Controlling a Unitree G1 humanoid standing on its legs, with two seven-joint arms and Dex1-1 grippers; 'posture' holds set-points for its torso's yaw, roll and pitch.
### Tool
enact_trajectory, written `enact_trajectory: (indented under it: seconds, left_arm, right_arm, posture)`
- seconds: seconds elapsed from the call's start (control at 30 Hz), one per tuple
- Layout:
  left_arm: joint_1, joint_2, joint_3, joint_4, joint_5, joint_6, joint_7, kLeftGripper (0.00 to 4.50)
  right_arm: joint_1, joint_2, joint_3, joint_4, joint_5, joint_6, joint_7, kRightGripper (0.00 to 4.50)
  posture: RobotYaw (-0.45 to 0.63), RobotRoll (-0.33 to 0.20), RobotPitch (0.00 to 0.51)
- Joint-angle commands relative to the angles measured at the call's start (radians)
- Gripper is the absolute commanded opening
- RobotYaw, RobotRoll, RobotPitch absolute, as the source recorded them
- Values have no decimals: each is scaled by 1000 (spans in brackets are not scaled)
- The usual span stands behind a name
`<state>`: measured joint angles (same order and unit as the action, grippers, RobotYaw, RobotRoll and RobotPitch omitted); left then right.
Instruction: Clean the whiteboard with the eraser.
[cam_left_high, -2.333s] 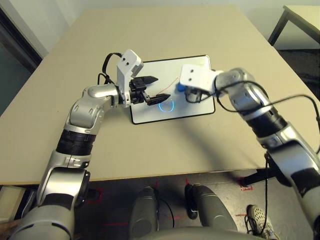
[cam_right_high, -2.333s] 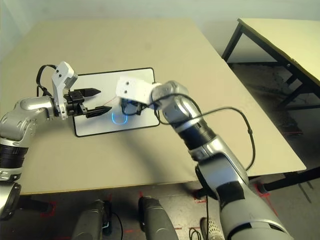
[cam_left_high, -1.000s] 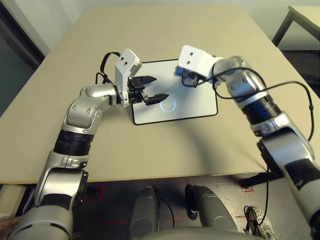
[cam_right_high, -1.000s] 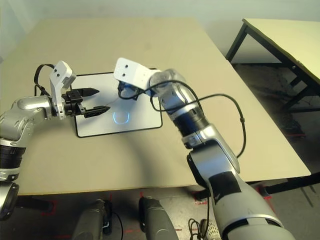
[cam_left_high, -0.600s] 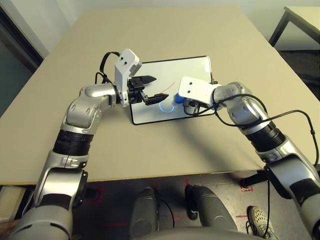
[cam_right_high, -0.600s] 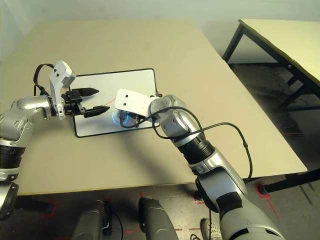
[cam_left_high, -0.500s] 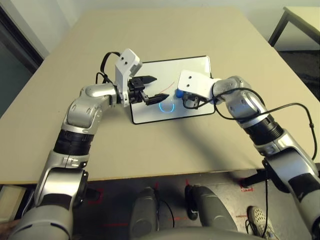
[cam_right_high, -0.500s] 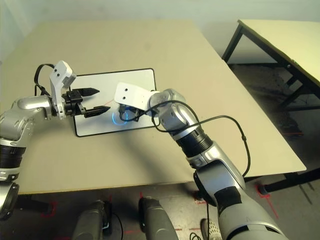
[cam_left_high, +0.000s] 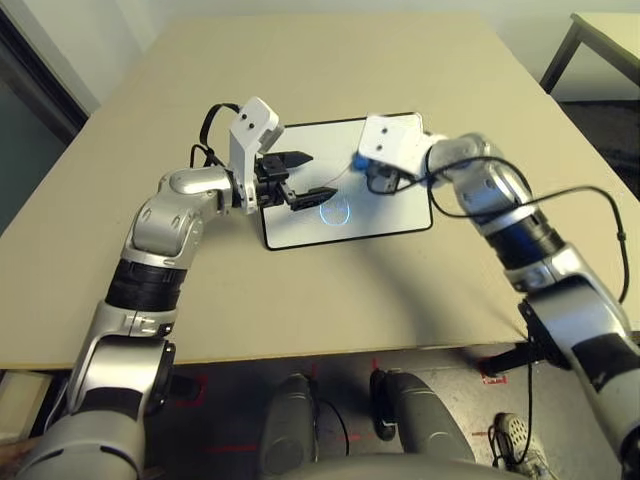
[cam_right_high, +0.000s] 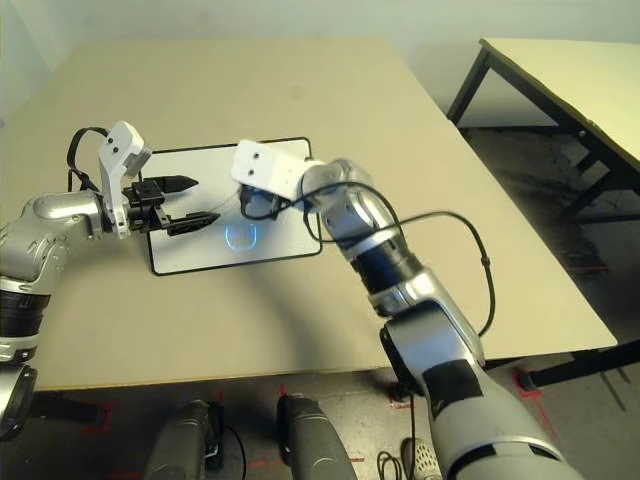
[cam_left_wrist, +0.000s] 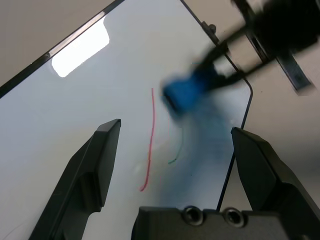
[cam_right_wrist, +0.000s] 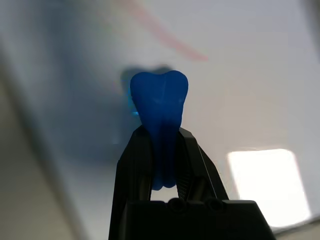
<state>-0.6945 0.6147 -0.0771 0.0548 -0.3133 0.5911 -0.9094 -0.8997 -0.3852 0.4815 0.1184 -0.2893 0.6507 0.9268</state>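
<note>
A robotics lab or test room is showing here: a plain beige surface (cam_left_high: 330, 300) is standing on a dark floor with red tape marks (cam_left_high: 490, 375), a second black-legged table (cam_right_high: 560, 70) sitting beside it.

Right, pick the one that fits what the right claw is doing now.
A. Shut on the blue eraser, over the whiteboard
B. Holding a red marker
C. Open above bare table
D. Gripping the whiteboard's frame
A: in the right wrist view the right claw has its fingers pinched on the blue eraser, with the glossy whiteboard and its red line beyond it.
</note>
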Motion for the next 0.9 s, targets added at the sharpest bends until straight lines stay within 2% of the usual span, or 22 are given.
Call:
enact_trajectory:
  seconds: [0.03,0.23,0.4,0.53,0.63,0.8,0.9]
  left_arm:
    - [12,7,3,-11,3,7,-1,4500]
    - [4,4,-2,0,6,4,-4,4500]
    - [17,61,-29,18,24,23,-53,4500]
    - [26,109,-38,-1,22,47,-85,4500]
    - [27,134,-35,-15,24,57,-94,4500]
    - [18,156,-21,-50,18,82,-99,4500]
    - [14,161,-21,-63,15,91,-101,4500]
  right_arm:
    - [9,-7,30,-80,1,61,32,600]
    - [-44,17,17,20,-2,24,-5,600]
    - [-209,74,-32,302,-2,-118,-116,600]
    - [-241,82,-38,387,-2,-174,-138,600]
    - [-179,63,-14,307,-4,-152,-98,599]
    - [1,2,43,-3,-6,-28,5,599]
    - [61,-14,65,-120,-9,34,36,599]
  posture:
    - [-16,0,134]
    - [-19,0,138]
    - [-12,0,140]
    - [-2,0,143]
    - [2,0,146]
    - [1,0,148]
    - [-1,0,148]
